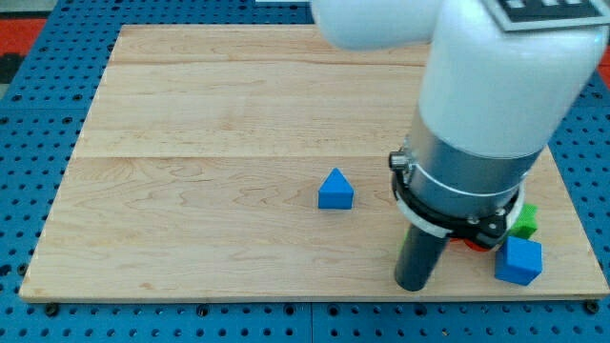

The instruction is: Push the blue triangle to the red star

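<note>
The blue triangle [335,190] sits on the wooden board [210,143], a little right of its middle. My tip [415,283] is down near the board's bottom edge, to the right of and below the triangle, apart from it. A sliver of a red block [469,245], probably the red star, shows just right of my rod, mostly hidden by the arm.
A blue cube [519,259] lies at the bottom right corner, with a green block [523,219] just above it. The large white and grey arm body [486,114] covers the board's right side. Blue pegboard [38,114] surrounds the board.
</note>
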Tool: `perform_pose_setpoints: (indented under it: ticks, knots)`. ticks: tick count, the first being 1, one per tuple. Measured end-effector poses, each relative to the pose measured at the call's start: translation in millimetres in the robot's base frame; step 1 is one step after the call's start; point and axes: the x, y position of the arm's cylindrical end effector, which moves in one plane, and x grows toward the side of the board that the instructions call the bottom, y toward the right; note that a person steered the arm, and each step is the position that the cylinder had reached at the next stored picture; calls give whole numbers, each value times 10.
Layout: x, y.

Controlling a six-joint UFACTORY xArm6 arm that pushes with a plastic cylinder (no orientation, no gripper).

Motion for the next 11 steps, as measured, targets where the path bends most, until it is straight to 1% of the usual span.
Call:
perform_pose_setpoints:
  ticks: [3,4,5,6,7,8,9,10,11]
  knots:
    - [-21,28]
    - [-41,-240]
    - [-76,-701]
    - [-439,-1275]
    - [-892,-1557]
    - [-1104,-1571]
    - [-1110,-1311]
    - [-1110,-455]
    - [-1110,87]
